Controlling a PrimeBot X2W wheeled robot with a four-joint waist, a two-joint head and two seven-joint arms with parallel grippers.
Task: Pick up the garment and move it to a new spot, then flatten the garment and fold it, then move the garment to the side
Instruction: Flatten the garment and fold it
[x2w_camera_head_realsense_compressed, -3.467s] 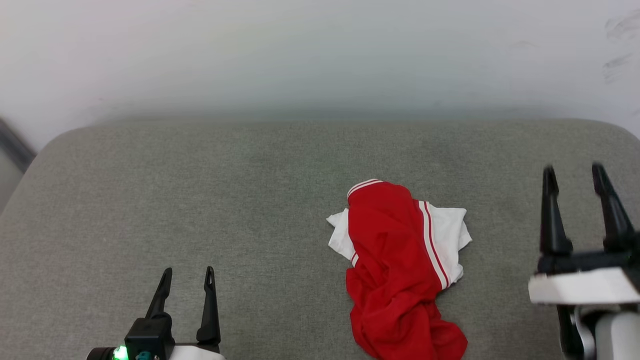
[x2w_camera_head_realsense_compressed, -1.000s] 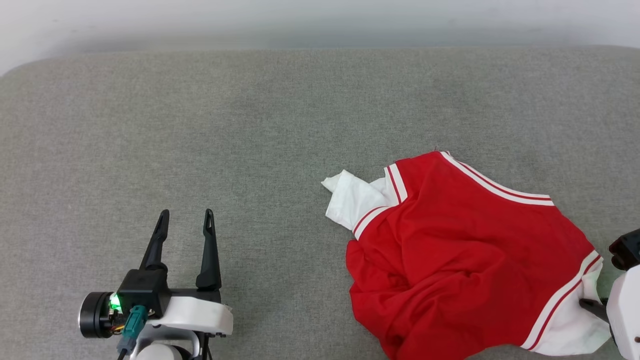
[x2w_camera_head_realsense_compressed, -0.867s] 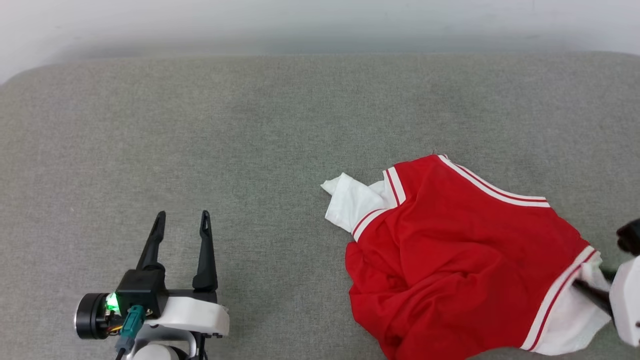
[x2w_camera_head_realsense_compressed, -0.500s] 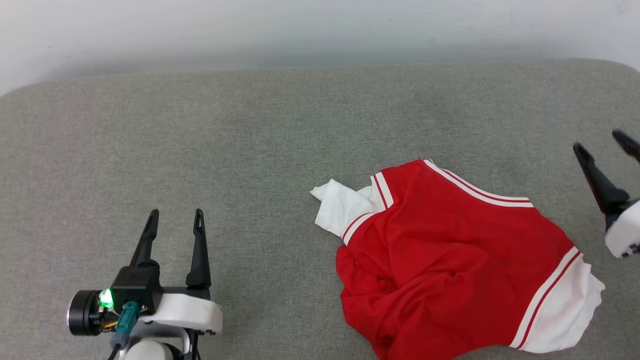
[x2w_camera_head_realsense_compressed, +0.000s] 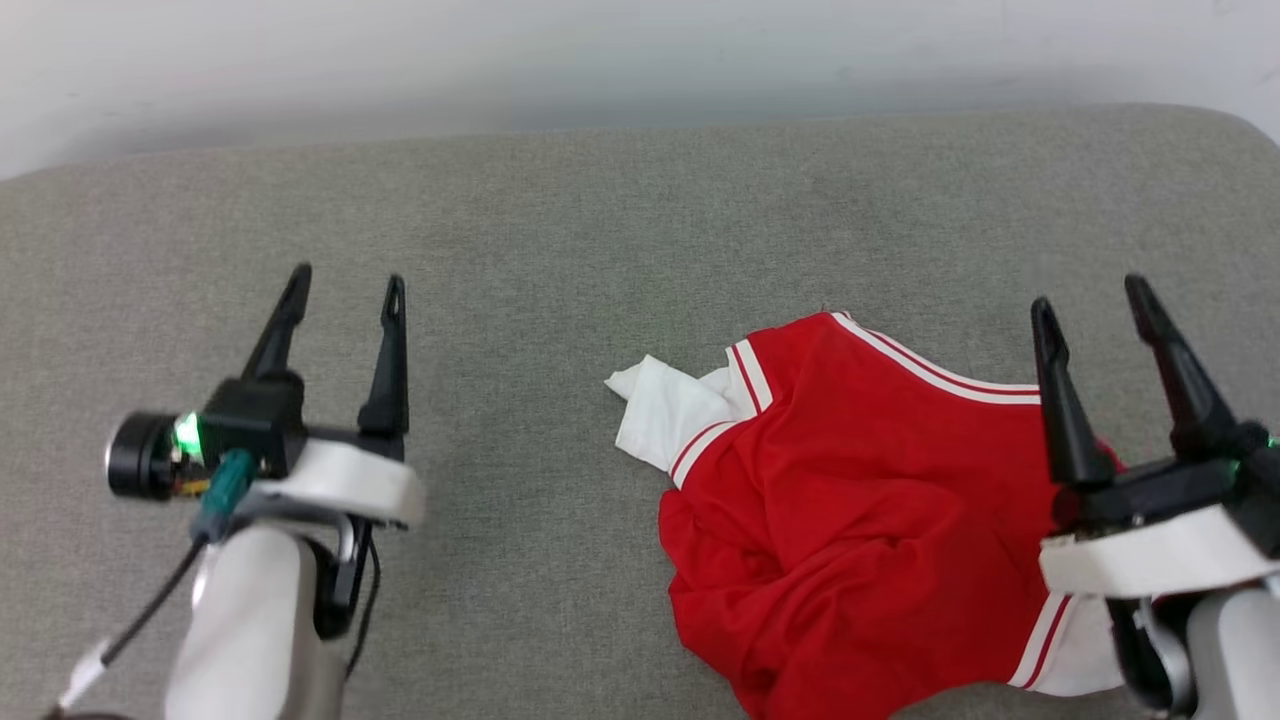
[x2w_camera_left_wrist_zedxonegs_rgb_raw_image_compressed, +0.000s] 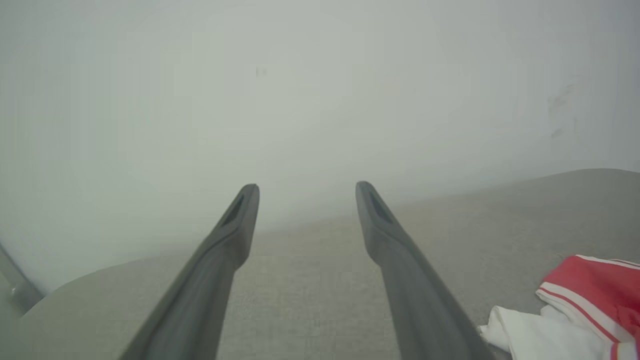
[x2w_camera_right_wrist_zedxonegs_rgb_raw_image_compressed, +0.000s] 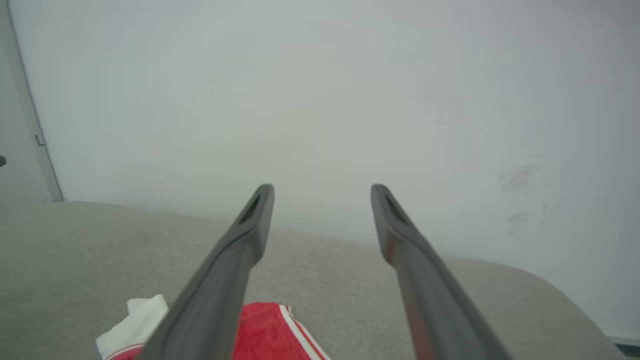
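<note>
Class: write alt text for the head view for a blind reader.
A crumpled red garment with white sleeves lies right of centre on a grey cushioned surface. The left gripper, open, is clear at left; the right gripper, open, overlaps its right edge.

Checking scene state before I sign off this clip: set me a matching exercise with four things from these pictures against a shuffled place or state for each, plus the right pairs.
Things:
1. left claw
2. right claw
3. garment
4. grey cushion

Places or states:
A. crumpled, plain red face up, white sleeve sticking out at its left end
B. open, over bare upholstery, apart from the red cloth
C. lies under everything, meeting a pale wall at its far edge
D. open, overlapping the red cloth's right end in the head view

Pairs: 1-B, 2-D, 3-A, 4-C
</note>
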